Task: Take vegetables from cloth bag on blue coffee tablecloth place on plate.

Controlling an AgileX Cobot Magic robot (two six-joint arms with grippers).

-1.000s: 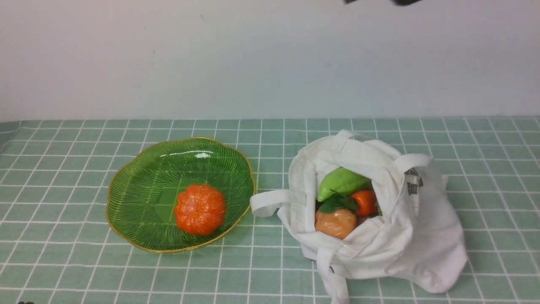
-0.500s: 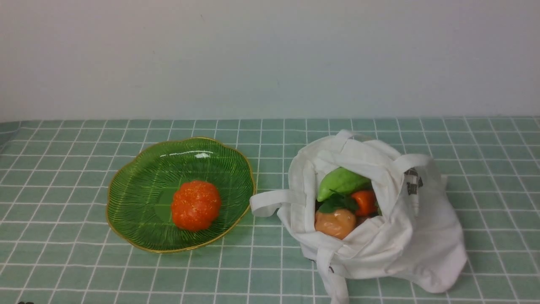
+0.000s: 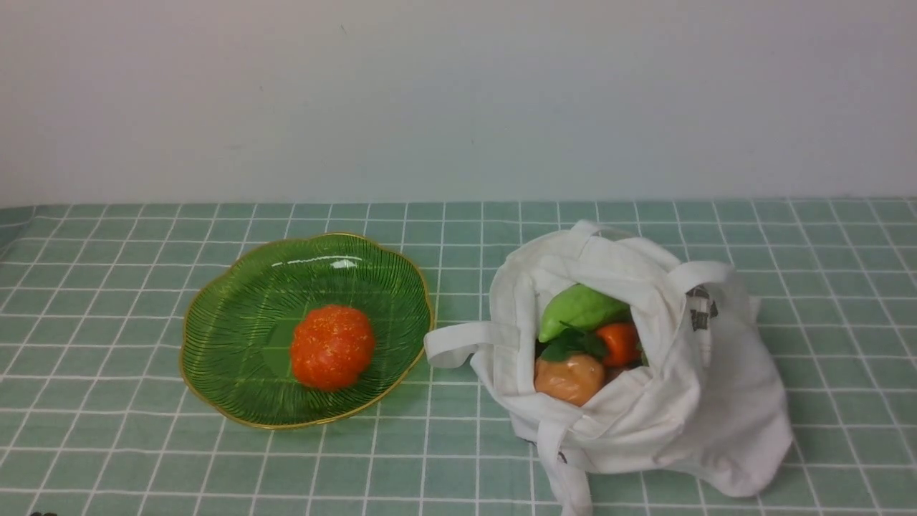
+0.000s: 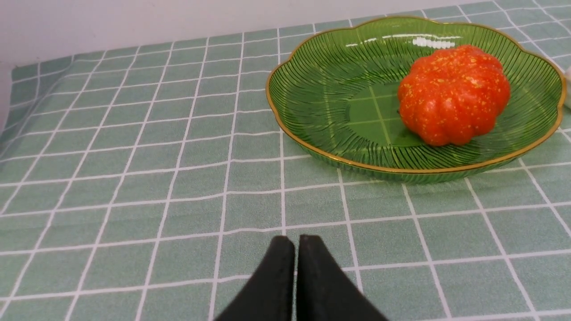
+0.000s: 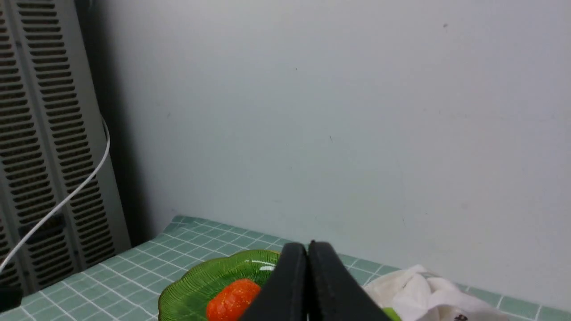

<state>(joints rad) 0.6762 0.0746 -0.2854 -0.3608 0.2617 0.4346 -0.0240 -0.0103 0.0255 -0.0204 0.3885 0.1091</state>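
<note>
left gripper and right gripper both pinched together, empty — i expect the slack cloth bag near the right edge could snag and lift with the green pod.

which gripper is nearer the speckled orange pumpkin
Probably left. The left gripper hangs low beside the translucent green plate holding the speckled orange pumpkin; the right gripper is raised high, farther off.
</note>
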